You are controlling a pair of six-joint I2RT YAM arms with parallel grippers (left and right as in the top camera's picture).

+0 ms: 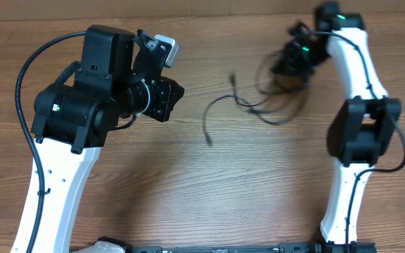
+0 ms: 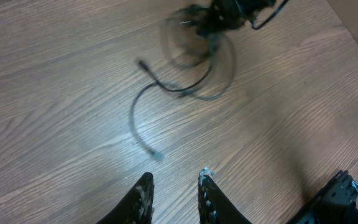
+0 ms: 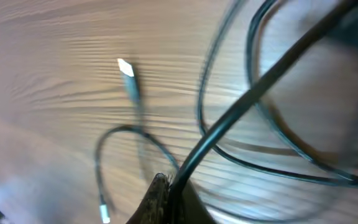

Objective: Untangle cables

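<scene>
1. Right gripper (image 3: 165,194): nearest the right wrist lens, its jaws are clenched on a thin black cable strand (image 3: 229,124) that rises straight out of the fingertips.
2. Cables (image 1: 276,88): the looped bundle hangs at that gripper, toward the far right of the wooden table (image 1: 188,197). Part of it is raised and part trails on the wood. It is blurred in every view, so the knots cannot be read.
3. Loose tail (image 2: 133,121): it runs out of the bundle toward the table centre, lies flat and ends in a small plug (image 2: 157,155).
4. Left gripper (image 2: 174,182): the fingers stand apart with nothing between them. It hovers over bare wood just beside that plug, well apart from the bundle.
5. Risk, no anchor: nothing holds the other side of the bundle. A pull from the right would likely drag the whole mass along rather than open it.
6. Risk, tightening: hauling on one strand may draw the loops closed on each other.
7. Risk, slip: the strand is thin and smooth, and it could slide out of the pinch so that the bundle drops in a fresh heap.
8. Risk, snag: the trailing plug could catch inside a loop as it is dragged.
</scene>
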